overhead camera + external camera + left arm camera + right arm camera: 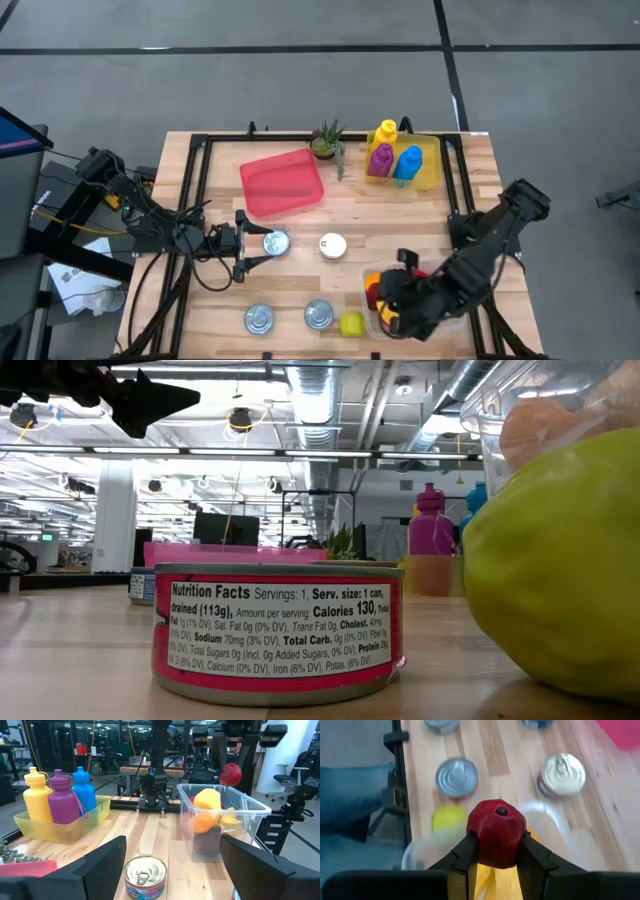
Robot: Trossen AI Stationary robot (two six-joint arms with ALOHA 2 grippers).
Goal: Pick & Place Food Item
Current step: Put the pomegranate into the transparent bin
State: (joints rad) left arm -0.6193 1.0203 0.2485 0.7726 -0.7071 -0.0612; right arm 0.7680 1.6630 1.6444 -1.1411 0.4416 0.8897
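Observation:
My right gripper [496,851] is shut on a round red fruit [496,832], held over the clear plastic container [372,298] near the table's near right corner. In the left wrist view that container [220,820] holds yellow and orange fruit, and the red fruit [230,774] hangs above it. My left gripper [247,246] is open and held high over the table's left-middle. Its fingers point level, well above a silver-topped can [145,877] that stands on the table, untouched. My right gripper pinches the red fruit by its two opposite sides [475,837] between the two fingers. The fingers come down at it from above. The fruit is lifted clear, above the clear container's open top, with its dark end spot facing the wrist camera.
A yellow-green fruit [351,323] and two cans [259,319] [318,315] stand near the near edge, and a white-topped can [333,245] stands mid-table. Farther back are a pink tray [283,183], a small plant [327,140] and a yellow bin with bottles [400,160].

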